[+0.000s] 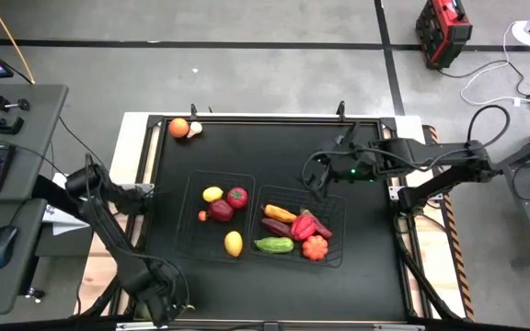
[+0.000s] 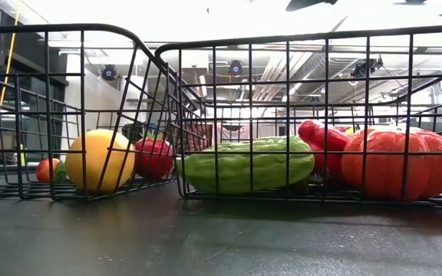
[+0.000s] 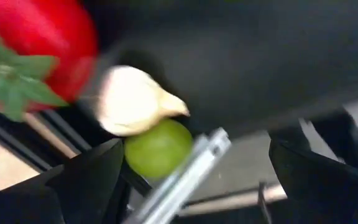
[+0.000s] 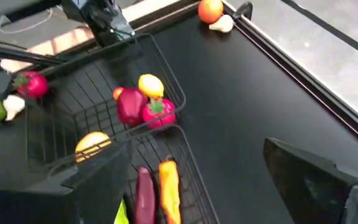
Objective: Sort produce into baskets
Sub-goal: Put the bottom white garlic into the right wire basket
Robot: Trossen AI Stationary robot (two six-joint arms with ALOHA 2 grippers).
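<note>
Matt black table top (image 1: 357, 147), smooth, faintly scuffed in the low view. Thin black wire mesh baskets (image 2: 229, 46), satin finish. Glossy, plastic-looking green cucumber (image 2: 248, 164), ridged; glossy orange pumpkin (image 2: 394, 164) at its 3 o'clock. Smooth yellow lemon (image 2: 98, 159), dull sheen. Pale wood edging (image 1: 138, 147) along table at 9 o'clock. Matt dark gripper fingers (image 4: 309, 171).
</note>
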